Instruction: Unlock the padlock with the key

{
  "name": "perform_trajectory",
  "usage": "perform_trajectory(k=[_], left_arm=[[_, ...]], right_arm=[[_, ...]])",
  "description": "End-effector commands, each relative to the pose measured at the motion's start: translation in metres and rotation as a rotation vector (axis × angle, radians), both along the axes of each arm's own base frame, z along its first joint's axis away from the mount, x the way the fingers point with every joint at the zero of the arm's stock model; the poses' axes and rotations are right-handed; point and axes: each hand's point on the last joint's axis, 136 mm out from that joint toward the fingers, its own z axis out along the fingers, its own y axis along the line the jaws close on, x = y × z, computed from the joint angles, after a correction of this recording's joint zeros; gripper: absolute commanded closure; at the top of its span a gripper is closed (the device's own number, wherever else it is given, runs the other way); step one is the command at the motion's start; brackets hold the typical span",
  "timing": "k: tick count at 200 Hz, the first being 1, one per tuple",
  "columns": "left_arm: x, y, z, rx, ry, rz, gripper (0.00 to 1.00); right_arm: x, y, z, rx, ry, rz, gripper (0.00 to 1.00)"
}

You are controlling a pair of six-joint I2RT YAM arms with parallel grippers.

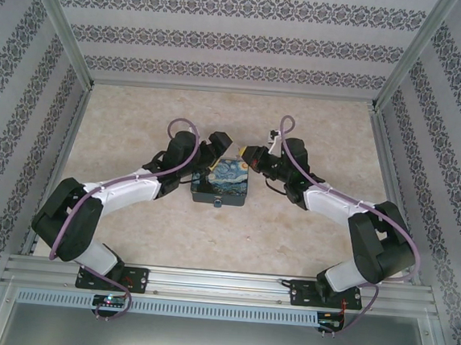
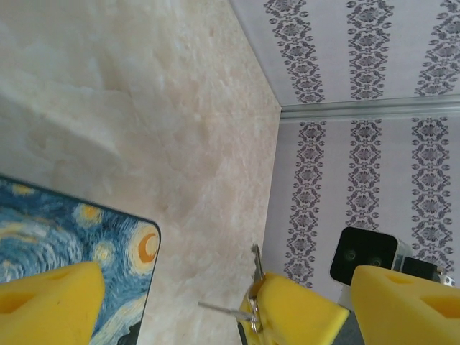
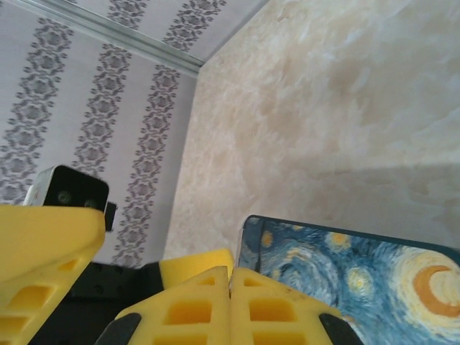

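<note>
Key [image 2: 256,264] clamped in the right claw [image 3: 230,287], left claw [image 2: 227,284] gaping wide. Padlock [image 1: 217,204] not reached yet, so I'd say unlocking's all ahead.

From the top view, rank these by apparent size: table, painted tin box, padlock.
Largest to smallest:
1. table
2. painted tin box
3. padlock, which looks like just a small blue dot at the box's near side
</note>
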Motion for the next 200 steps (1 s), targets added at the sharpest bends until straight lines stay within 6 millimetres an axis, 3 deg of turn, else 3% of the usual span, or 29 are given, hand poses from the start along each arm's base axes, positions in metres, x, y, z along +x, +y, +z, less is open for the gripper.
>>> perform_trajectory(k=[1, 85, 200], left_arm=[[0.003, -0.001, 0.027, 0.058, -0.109, -0.103, 0.12], [0.013, -0.016, 0.04, -0.106, -0.152, -0.192, 0.44], [0.019, -0.019, 0.031, -0.181, -0.129, -0.155, 0.6]], right_arm=[[-0.01, 0.004, 0.028, 0.121, -0.024, 0.074, 1.0], [-0.014, 0.016, 0.047, 0.251, -0.044, 0.175, 1.0], [-0.009, 0.032, 0.039, 0.287, -0.017, 0.185, 1.0]])
